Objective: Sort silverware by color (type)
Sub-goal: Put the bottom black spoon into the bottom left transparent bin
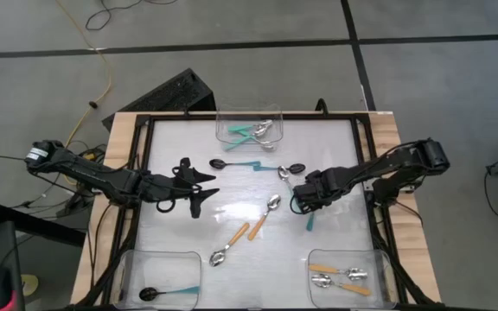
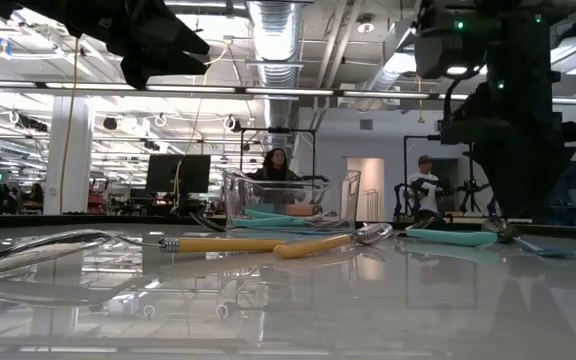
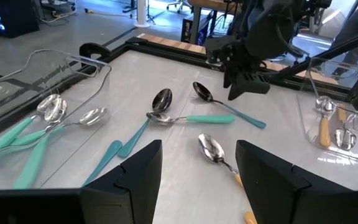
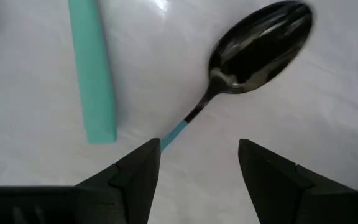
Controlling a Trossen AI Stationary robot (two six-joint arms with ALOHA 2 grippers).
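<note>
The right hand point(image 1: 303, 201) stands open and empty over the middle-right of the surface point(image 1: 232, 186), above a black-bowled spoon point(image 1: 293, 168) with a teal handle. The left hand point(image 1: 199, 188), also open and empty, waits at centre-left.

High view: three clear bins hold sorted pieces: teal-handled silver spoons at the far edge point(image 1: 249, 131), a black-bowled spoon near left point(image 1: 150, 295), orange-handled spoons near right point(image 1: 340, 276). Loose spoons lie between the hands, among them two orange-handled ones point(image 1: 258, 226).

Low view: the orange handles point(image 2: 268, 243) lie flat on the glossy surface; the far bin point(image 2: 290, 200) stands behind them.

Left wrist view: the right hand point(image 3: 246, 79) hangs just above the loose black spoon point(image 3: 205, 94).

Right wrist view: the fingers point(image 4: 129, 180) bracket the thin neck where the black bowl point(image 4: 260, 46) meets its teal handle point(image 4: 174, 134). A separate teal handle point(image 4: 93, 74) lies beside it, apart.

Judgement: the grasp should be centred on the handle rather than the slender neck, come down square, and keep clear of the neighbouring handle.
</note>
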